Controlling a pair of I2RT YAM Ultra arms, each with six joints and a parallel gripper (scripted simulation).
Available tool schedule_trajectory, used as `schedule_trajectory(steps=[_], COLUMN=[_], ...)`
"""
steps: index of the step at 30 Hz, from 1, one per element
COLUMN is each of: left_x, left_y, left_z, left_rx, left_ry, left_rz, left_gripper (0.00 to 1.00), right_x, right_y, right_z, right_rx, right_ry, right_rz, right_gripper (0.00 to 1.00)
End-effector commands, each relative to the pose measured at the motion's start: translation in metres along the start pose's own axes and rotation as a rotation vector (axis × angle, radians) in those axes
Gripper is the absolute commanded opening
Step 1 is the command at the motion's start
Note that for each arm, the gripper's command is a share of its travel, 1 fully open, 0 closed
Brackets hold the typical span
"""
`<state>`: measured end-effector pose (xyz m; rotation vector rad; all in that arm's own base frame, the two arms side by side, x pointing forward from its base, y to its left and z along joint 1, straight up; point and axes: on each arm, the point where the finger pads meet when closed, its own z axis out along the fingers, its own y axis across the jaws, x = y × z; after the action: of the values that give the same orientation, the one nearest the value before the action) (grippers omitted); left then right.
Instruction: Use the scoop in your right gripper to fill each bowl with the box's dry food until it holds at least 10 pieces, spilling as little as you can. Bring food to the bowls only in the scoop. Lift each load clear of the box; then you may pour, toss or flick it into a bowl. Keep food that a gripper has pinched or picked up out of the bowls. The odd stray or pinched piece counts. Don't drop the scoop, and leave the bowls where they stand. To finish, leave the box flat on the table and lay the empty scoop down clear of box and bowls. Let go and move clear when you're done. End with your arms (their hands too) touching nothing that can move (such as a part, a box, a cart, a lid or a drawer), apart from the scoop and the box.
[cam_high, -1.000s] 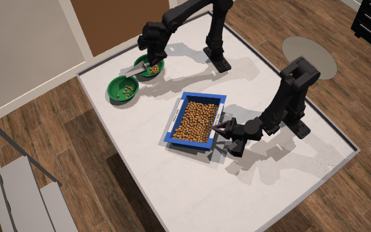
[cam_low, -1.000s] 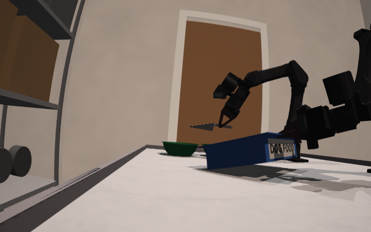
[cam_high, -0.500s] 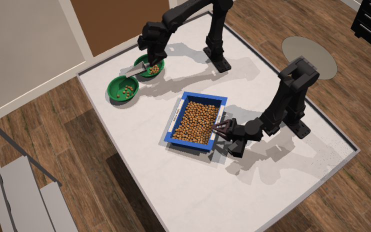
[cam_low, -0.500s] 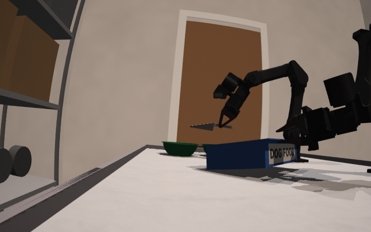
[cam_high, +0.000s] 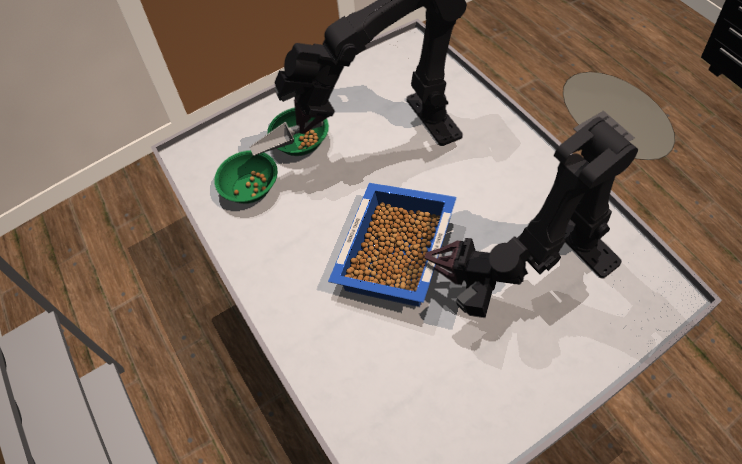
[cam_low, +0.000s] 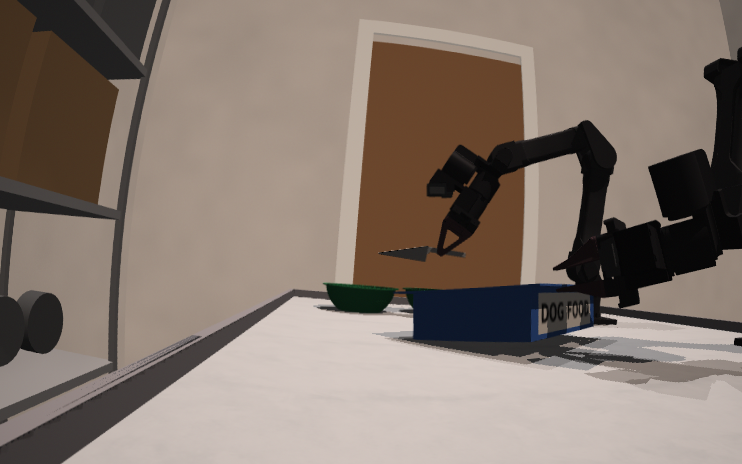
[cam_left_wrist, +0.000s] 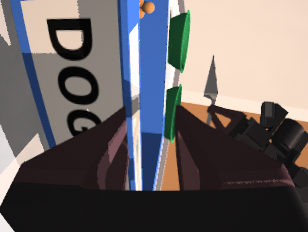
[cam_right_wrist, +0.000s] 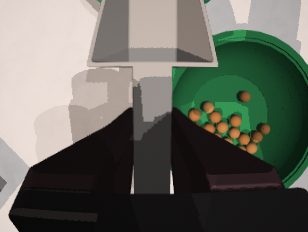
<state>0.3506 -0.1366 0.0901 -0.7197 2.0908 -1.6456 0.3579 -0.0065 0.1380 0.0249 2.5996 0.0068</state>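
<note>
Grey scoop (cam_high: 273, 140) (cam_low: 407, 253) (cam_left_wrist: 212, 82) (cam_right_wrist: 152, 30) hung above the green bowls (cam_high: 232, 170) (cam_low: 361, 298) (cam_left_wrist: 180, 42) (cam_right_wrist: 286, 75), gripped by the right fingers (cam_high: 315, 119) (cam_low: 442, 245); the left fingers (cam_high: 437, 254) (cam_low: 581, 259) stood partly open at the blue box (cam_high: 383, 288) (cam_low: 470, 315) (cam_left_wrist: 152, 65).

The blue box (cam_high: 377, 291) (cam_low: 470, 314) (cam_left_wrist: 152, 65) has lowered to lie flat.
</note>
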Motion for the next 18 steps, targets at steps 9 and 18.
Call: schedule_trajectory(steps=[9,18], left_x=[-0.002,0.001], left_y=[-0.001,-0.004], left_z=[-0.003,-0.002], left_rx=[0.038,0.055], left_ry=[-0.004,0.006], left_rz=[0.051,0.069], left_gripper=[0.26,0.26], right_x=[-0.024,-0.024], right_y=[-0.001,-0.001], right_z=[-0.012,-0.012], right_rx=[-0.001,-0.001], right_ry=[-0.087,-0.087], right_rz=[0.001,0.001], right_gripper=[0.00,0.00])
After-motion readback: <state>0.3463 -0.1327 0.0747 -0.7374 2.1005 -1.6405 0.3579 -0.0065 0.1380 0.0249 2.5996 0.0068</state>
